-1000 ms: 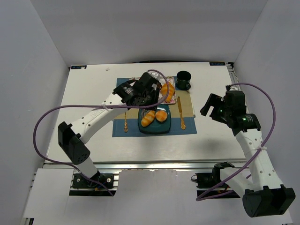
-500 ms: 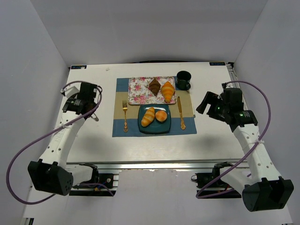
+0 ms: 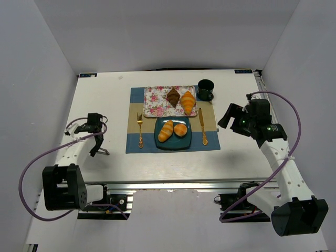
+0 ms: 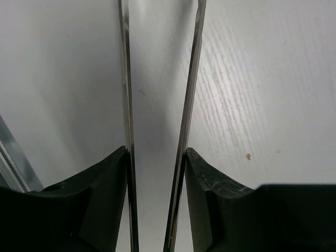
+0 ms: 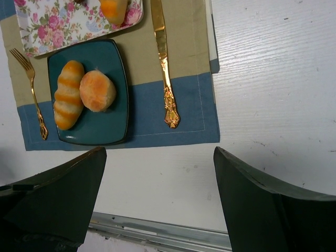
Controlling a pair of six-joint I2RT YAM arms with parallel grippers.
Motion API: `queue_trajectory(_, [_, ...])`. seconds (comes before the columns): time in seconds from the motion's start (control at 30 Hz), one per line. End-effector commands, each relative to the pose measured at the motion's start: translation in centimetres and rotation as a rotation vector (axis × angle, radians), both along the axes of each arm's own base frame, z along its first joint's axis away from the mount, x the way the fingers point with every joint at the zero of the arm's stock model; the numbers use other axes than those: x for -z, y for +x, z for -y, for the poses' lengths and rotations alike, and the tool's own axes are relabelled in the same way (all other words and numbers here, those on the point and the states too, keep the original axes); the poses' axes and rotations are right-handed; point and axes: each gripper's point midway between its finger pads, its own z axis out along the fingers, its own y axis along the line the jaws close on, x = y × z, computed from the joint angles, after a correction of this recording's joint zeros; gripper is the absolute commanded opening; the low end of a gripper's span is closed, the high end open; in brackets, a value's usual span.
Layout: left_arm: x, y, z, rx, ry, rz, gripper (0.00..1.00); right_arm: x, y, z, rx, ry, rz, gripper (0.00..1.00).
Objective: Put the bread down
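On the teal plate [image 5: 97, 131], one striped roll [image 5: 68, 94] beside one bun [image 5: 97, 90]; left fingers [image 4: 94, 199] narrowly parted, right fingers [image 5: 52, 199] wide apart.

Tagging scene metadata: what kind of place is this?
Probably a lab robot cell staged as a table setting: plain white walls boxing in a white table, an aluminium frame rail at its near edge, and a blue-and-tan placemat with a gold fork and gold knife.

White table [image 3: 105, 94], plain grey walls [image 3: 168, 31]

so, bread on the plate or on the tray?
On the plate: striped roll and round bun lie side by side on the teal plate.
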Motion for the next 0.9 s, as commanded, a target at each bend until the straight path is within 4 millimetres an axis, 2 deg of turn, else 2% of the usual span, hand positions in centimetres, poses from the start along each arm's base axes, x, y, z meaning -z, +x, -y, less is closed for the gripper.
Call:
queue_trajectory(0.0, [1.8,1.6,0.6,-0.026,-0.055,0.077,0.55,-0.3,0.2,-0.2,-0.016,-0.001,0.029,0.89])
queue_trajectory(0.23, [4.5,0.8,1.4,-0.024,-0.100,0.021,0.62,0.4,0.5,0.1,-0.012,-0.021,0.018,0.89])
queue_trajectory(0.37, [4.8,0.7,1.5,-0.016,-0.106,0.005,0.78,0.6,0.7,0.3,-0.010,-0.039,0.015,0.89])
queue_trajectory(0.57, [4.5,0.6,1.8,-0.005,-0.118,-0.014,0.94,0.3,0.6,0.9,0.000,-0.067,0.017,0.89])
queue_trajectory(0.6, [3.9,0.9,1.9,-0.002,-0.127,-0.003,0.98,0.2,0.5,1.0,0.001,-0.073,0.022,0.89])
queue_trajectory(0.67, [3.0,0.6,2.1,0.007,-0.134,-0.013,0.98,-0.6,0.6,1.2,0.007,-0.085,0.043,0.89])
queue_trajectory(0.7, [1.2,1.5,2.1,0.014,-0.131,0.033,0.98,-0.8,0.4,1.3,0.003,-0.092,0.042,0.89])
queue_trajectory(0.77, [-1.0,1.5,1.9,0.033,-0.119,0.048,0.98,-1.7,0.4,1.5,0.009,-0.099,0.065,0.89])
queue_trajectory(0.8, [-3.9,2.5,1.8,0.041,-0.106,0.121,0.98,-1.9,0.3,1.6,0.011,-0.103,0.070,0.89])
queue_trajectory(0.87, [-6.7,2.5,1.5,0.059,-0.085,0.164,0.98,-2.4,0.1,1.6,0.003,-0.102,0.077,0.89])
